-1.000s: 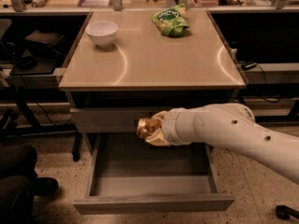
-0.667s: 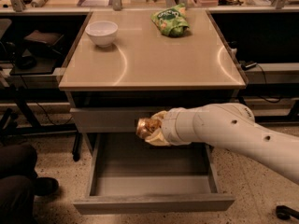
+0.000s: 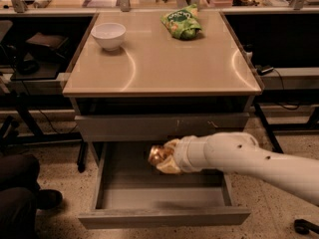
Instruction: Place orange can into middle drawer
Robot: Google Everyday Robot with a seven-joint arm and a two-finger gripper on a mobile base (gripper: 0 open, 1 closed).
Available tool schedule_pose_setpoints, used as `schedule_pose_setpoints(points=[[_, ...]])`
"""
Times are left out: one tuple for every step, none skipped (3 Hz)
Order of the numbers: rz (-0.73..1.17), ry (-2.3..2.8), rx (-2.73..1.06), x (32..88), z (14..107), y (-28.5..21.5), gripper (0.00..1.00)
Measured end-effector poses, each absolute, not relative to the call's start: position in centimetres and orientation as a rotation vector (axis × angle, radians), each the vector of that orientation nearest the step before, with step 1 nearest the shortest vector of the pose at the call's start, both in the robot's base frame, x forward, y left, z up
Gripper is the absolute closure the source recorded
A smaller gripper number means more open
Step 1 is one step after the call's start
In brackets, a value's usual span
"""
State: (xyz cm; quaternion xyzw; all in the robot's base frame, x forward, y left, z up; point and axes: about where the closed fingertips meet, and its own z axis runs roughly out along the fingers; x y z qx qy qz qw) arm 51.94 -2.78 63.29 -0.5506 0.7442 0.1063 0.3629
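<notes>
1. Reaching in from the right, the gripper (image 3: 168, 158) sits over the back part of the open drawer, its pale fingers (image 3: 172, 144) closed around the orange can (image 3: 156, 155).
2. The orange can is shiny and gold-toned, held at the gripper's left end; I cannot tell whether it touches the drawer floor.
3. The white arm (image 3: 249, 158) stretches from the gripper to the right edge of the scene, crossing above the drawer's right wall.
4. The middle drawer (image 3: 164, 216) is pulled out towards me, a wide, shallow grey box with a plain front panel.
5. Just above the gripper is a closed grey drawer front (image 3: 124, 127) with small pale scratches.
6. Over that is a tan table (image 3: 164, 68).
7. A white bowl (image 3: 108, 35) stands at its far left.
8. A green snack bag (image 3: 182, 24) lies at the far middle, well apart from the bowl.
</notes>
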Motion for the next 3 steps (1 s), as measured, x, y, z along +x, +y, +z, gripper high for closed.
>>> schedule_pose_setpoints(points=[[0.295, 1.990, -1.389, 51.3, 56.0, -3.0, 1.00], [0.236, 2.053, -1.366, 52.4, 50.7, -4.4, 1.00], [0.236, 2.053, -1.366, 52.4, 50.7, -4.4, 1.00]])
